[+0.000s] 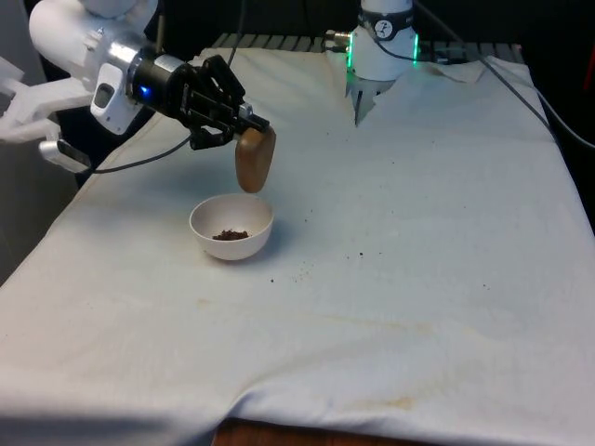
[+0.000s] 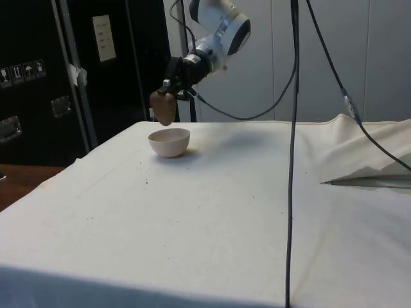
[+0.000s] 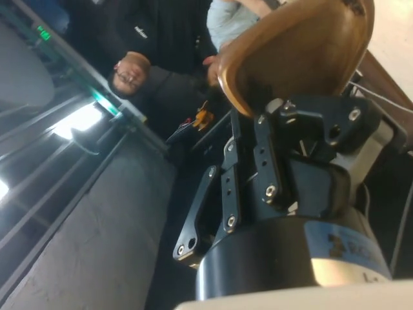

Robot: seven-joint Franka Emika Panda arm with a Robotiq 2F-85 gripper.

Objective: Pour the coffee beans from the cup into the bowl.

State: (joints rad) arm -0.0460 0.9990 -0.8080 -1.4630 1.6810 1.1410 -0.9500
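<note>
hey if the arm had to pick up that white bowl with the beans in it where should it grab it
Probably the bowl rim, from straight above, one finger inside the wall, one outside: it sits upright and open-topped, its sides curve under. The end effector is currently holding the brown cup above it.

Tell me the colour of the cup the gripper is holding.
The cup is brown, seen best in the front view, tipped over the white bowl.

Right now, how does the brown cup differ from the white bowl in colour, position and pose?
The brown wooden-looking cup is dark, while the round white bowl is pale. The cup hangs in the air in the tool, tipped mouth down over the bowl; the bowl stands upright on the white cloth. The bowl holds coffee beans. Both are small open vessels.
</note>
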